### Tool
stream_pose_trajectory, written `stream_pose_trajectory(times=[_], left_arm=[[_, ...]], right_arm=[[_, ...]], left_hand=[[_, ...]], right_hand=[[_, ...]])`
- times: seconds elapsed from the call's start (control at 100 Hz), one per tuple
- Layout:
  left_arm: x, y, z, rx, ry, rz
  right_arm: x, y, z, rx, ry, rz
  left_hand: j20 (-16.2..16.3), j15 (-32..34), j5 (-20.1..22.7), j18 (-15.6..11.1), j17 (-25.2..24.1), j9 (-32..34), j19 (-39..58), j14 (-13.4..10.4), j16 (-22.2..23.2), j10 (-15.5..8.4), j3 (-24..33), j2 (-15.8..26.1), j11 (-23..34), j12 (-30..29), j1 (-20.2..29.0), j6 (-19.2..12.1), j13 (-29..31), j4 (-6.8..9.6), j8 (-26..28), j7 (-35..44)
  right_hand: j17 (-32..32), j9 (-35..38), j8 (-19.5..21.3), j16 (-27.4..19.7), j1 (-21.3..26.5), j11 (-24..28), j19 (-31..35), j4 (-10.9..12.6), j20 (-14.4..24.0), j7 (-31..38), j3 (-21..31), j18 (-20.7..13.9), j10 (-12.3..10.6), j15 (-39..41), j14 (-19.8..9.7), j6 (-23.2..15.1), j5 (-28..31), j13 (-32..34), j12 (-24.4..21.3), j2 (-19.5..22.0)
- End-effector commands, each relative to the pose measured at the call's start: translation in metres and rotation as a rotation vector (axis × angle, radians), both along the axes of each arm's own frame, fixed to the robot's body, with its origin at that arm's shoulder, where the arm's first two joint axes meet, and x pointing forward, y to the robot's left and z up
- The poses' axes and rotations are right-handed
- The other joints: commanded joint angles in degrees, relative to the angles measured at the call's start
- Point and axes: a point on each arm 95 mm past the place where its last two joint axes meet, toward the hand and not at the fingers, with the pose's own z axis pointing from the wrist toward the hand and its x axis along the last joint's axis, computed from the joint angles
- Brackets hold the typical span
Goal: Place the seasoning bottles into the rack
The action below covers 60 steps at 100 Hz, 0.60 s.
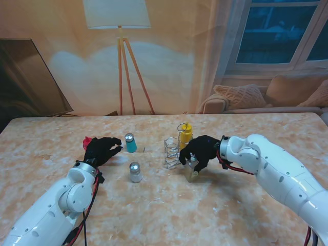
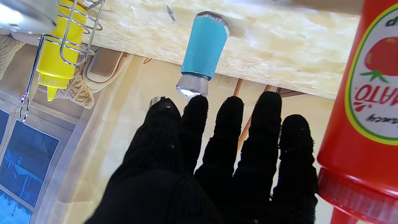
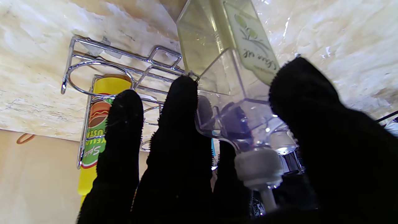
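A wire rack point(image 1: 172, 151) stands mid-table with a yellow mustard bottle point(image 1: 185, 134) in its far slot. My right hand point(image 1: 200, 150) is shut on a clear olive oil bottle point(image 1: 192, 170) just right of the rack; thumb and fingers point(image 3: 182, 124) grip near its white spout, and the bottle point(image 3: 224, 53) sits beside the rack point(image 3: 124, 67). My left hand point(image 1: 102, 149) is open, holding nothing. A red ketchup bottle point(image 1: 87, 142) stands close beside it, partly hidden. A blue shaker point(image 1: 130, 143) stands just beyond the fingertips point(image 2: 267, 105). A silver shaker point(image 1: 135, 172) stands nearer to me.
The marble table's far edge point(image 1: 154, 117) lies behind the bottles. In the left wrist view the ketchup bottle point(image 2: 367, 102) fills one side and the blue shaker point(image 2: 203, 49) stands ahead. A floor lamp and a sofa stand beyond the table.
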Motion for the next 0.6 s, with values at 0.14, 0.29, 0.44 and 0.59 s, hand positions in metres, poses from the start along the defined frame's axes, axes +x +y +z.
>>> stream_pose_trajectory(times=[0.14,0.29,0.44,0.59], left_arm=[[-0.0013,-0.0020,-0.0011,0.001,0.012,-0.006],[-0.0015,-0.0020,-0.0010,0.001,0.012,-0.006],[-0.0016,-0.0021,-0.0010,0.001,0.011,-0.006],[-0.0016,-0.0019,-0.0011,0.001,0.011,-0.006]], right_arm=[[-0.0032,0.0042,-0.0017,0.009,0.009,-0.002],[-0.0034,0.0044,0.0004,0.023,0.010,-0.009],[-0.0040,0.0042,0.0036,0.035,0.012,-0.018],[-0.0032,0.0048,0.0015,0.037,0.029,-0.024]], left_hand=[[1.1,0.9,-1.2,1.1,-0.8,-1.4,0.5,0.5,1.4,-0.2,-0.1,1.6,0.5,0.5,1.9,-0.3,-0.6,1.49,0.6,0.7],[1.1,0.9,-1.2,1.1,-0.8,-1.5,0.5,0.5,1.3,-0.2,-0.1,1.6,0.5,0.5,1.9,-0.3,-0.6,1.48,0.6,0.6],[1.1,0.9,-1.2,1.1,-0.8,-1.5,0.5,0.6,1.3,-0.1,0.0,1.5,0.5,0.5,2.0,-0.3,-0.6,1.49,0.6,0.7],[1.1,0.9,-1.2,1.1,-0.8,-1.4,0.5,0.6,1.4,-0.1,0.0,1.5,0.5,0.5,1.9,-0.3,-0.6,1.48,0.6,0.7]], right_hand=[[2.7,5.5,0.3,2.9,6.6,1.0,2.7,-2.6,2.2,12.3,2.5,-2.0,-3.3,2.7,-4.1,-9.0,5.2,3.9,4.4,-0.4],[3.7,8.2,-1.2,3.4,8.8,0.4,3.4,-3.2,3.1,15.6,1.3,-2.3,-4.2,4.2,-4.6,-12.1,6.5,5.3,5.7,-0.4],[4.4,10.1,-1.6,3.9,10.3,0.7,4.1,-2.9,3.6,17.1,0.9,-2.4,-4.9,5.5,-5.1,-14.0,8.0,6.4,6.3,0.4],[4.8,10.9,-2.1,4.3,11.0,0.9,4.4,-2.6,3.9,17.8,0.6,-2.4,-5.3,6.3,-5.4,-14.6,8.7,6.9,6.6,0.5]])
